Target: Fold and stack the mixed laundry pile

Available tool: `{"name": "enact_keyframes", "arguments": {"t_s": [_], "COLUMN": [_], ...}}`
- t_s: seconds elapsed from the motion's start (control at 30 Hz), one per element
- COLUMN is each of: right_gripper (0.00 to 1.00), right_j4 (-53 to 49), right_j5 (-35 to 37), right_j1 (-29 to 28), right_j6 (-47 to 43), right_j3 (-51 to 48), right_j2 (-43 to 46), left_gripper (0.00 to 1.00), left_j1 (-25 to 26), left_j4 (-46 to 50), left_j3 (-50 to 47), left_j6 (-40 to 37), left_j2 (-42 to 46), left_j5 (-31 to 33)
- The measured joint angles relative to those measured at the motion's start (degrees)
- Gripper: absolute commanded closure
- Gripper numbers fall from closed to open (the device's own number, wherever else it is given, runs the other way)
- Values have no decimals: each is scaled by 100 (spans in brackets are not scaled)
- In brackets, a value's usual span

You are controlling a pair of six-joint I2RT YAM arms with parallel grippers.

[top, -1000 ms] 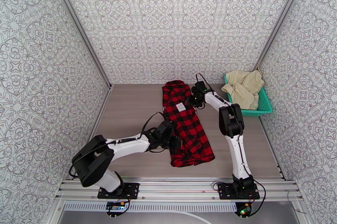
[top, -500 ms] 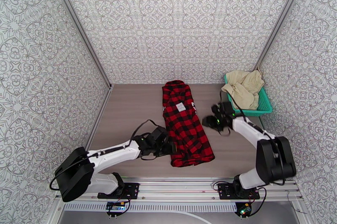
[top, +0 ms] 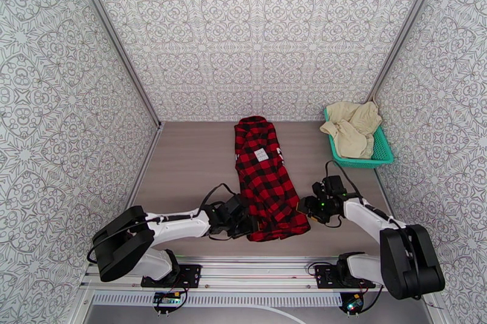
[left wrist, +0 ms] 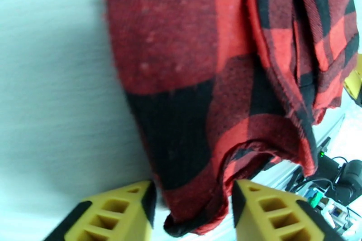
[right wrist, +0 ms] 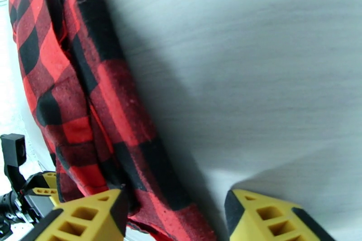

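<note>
Basket (top: 381,150) holds cream cloths (top: 352,127) — left end effector (left wrist: 192,196) and right end effector (right wrist: 175,203) gape beside shirt (top: 265,182).

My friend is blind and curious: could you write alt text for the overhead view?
A folded red-and-black checked shirt lies lengthwise on a table, the robot's left hand and right hand at its near corners. Cream cloths sit in a teal basket far right.
</note>
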State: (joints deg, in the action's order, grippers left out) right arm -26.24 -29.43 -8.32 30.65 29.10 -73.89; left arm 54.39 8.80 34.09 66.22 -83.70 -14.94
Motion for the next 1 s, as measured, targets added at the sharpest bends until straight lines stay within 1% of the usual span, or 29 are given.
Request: {"name": "enact_keyframes", "arguments": {"t_s": [0.07, 0.17, 0.27, 0.4, 0.53, 0.73, 0.87, 1.0], "right_gripper": [48, 53, 55, 62, 72, 87, 94, 100], "right_j4": [151, 177, -24, -280, -396, -433, -535, -713], "right_j5": [-85, -343, -542, -721, -844, -1008, -1056, -1062], "right_j1": [-31, -164, -262, -330, -372, -435, -461, -476], "right_j6": [52, 116, 153, 205, 321, 584, 743, 903], "right_j3": [-129, -369, -527, -664, -743, -774, -697, -286], "right_j2": [98, 282, 468, 632, 656, 964, 1169, 1322], "left_gripper": [65, 79, 86, 95, 100, 100, 100, 100], "left_j1": [11, 24, 24, 28, 48, 177, 192, 81], "left_j4": [-116, -192, -229, -238, -205, -129, -44, 201], "left_j3": [-61, -166, -273, -476, -632, -682, -686, -592], "left_j6": [42, 127, 173, 282, 358, 393, 350, 181], "left_j2": [0, 2, 48, 260, 483, 872, 1414, 1939], "left_j5": [-28, -22, -20, 0, 122, 328, 549, 739]}}
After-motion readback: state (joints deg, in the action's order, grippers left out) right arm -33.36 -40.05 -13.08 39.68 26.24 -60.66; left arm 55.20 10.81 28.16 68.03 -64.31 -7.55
